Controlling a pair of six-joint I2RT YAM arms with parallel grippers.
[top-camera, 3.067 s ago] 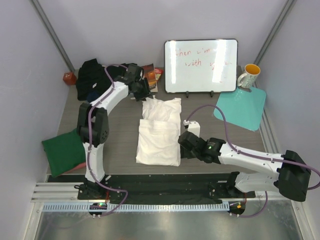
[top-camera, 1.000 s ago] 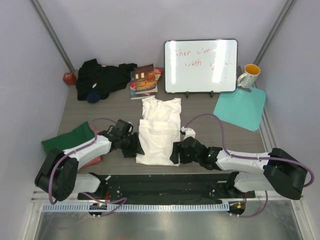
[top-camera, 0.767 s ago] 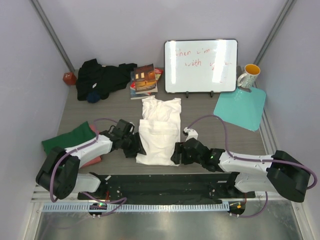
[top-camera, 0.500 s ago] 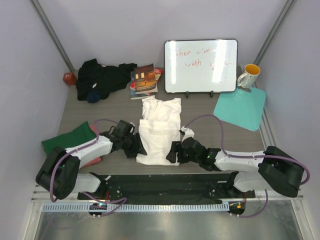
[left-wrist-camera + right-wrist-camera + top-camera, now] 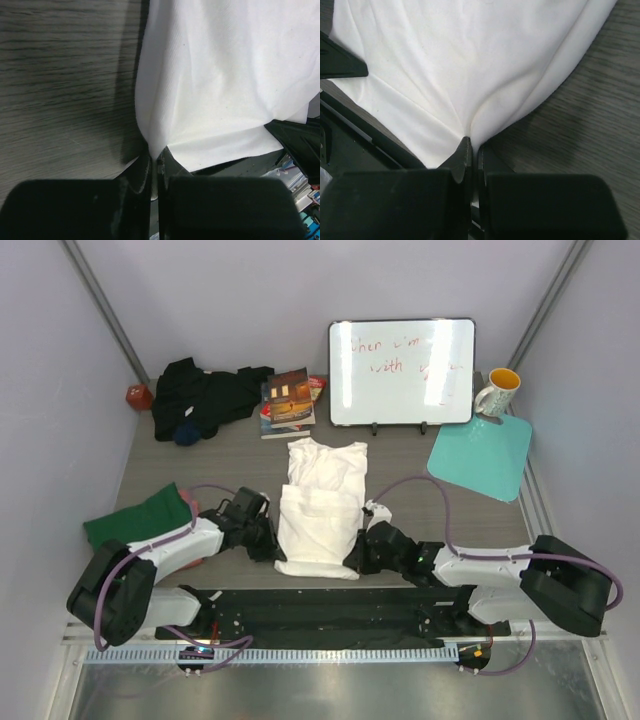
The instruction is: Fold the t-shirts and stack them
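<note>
A white t-shirt point(image 5: 320, 510) lies partly folded in the table's middle. My left gripper point(image 5: 268, 540) is shut on its near left edge; the left wrist view shows white cloth point(image 5: 215, 90) pinched between the jaws point(image 5: 154, 167). My right gripper point(image 5: 362, 548) is shut on its near right edge, with the cloth point(image 5: 460, 65) bunched into the jaws point(image 5: 472, 150). A black t-shirt point(image 5: 200, 395) lies crumpled at the back left. A dark green t-shirt point(image 5: 135, 520) lies at the left edge, with a sliver of salmon pink cloth point(image 5: 190, 503) beside it.
A whiteboard point(image 5: 402, 370) stands at the back. Books point(image 5: 288, 400) lie left of it. A teal mat point(image 5: 482, 455) with a mug point(image 5: 497, 392) is at the back right. A small red object point(image 5: 139, 396) sits at the back left corner.
The left arm came from the far side to the shirt's near left edge. Both grippers closed on the near corners, and the near hem has since pulled toward the front edge.
</note>
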